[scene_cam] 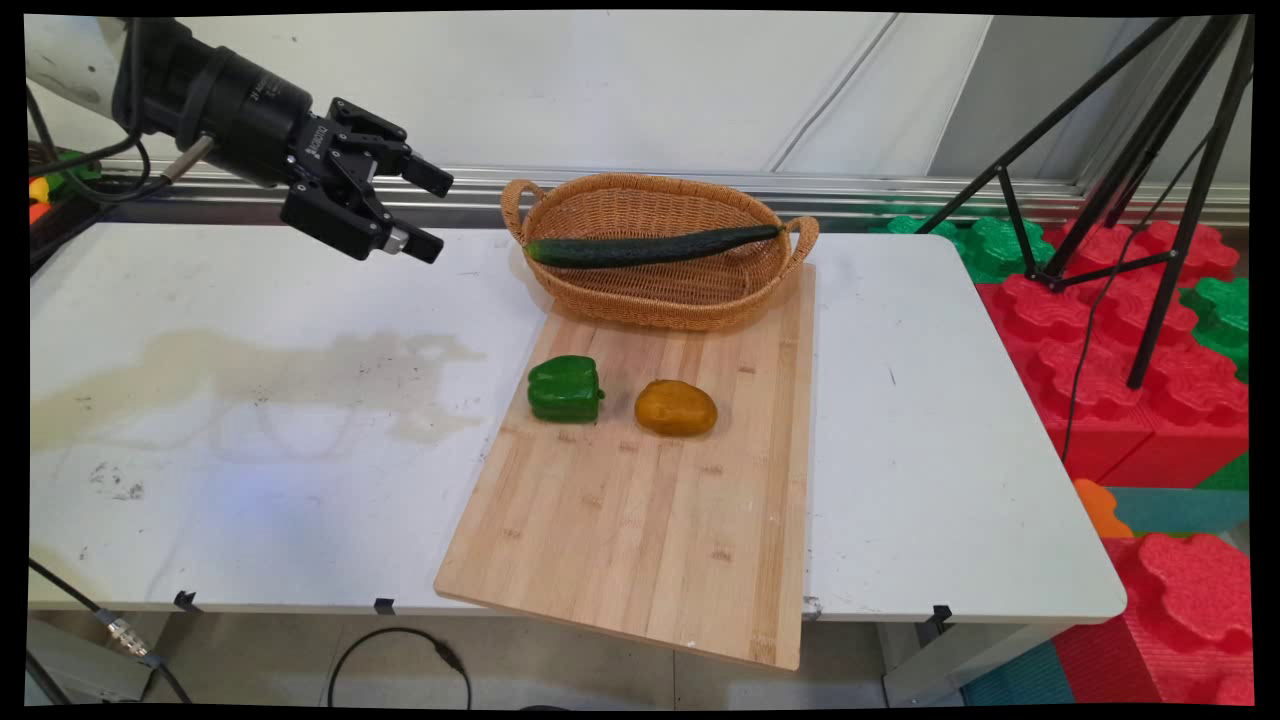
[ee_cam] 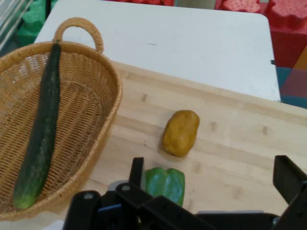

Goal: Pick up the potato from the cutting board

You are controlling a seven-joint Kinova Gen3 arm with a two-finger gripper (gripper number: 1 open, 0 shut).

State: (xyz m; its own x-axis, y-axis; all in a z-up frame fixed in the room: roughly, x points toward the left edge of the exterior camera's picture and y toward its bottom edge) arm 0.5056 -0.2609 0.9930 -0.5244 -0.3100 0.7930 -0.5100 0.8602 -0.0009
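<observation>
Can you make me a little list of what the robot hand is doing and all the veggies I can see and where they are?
pincer: open, empty, raised above the table's left side, beside the basket
basket: wicker, two handles, sits on the far end of the cutting board
cucumber: lies across the basket, its tip on the rim
cutting board: wooden, near edge hangs off the table
green bell pepper: on the board, left of the potato
potato: on the board, apart from the pepper

A robot lab: camera tripod [scene_cam: 1150, 150], foam blocks [scene_cam: 1130, 340], white table [scene_cam: 950, 450].
</observation>
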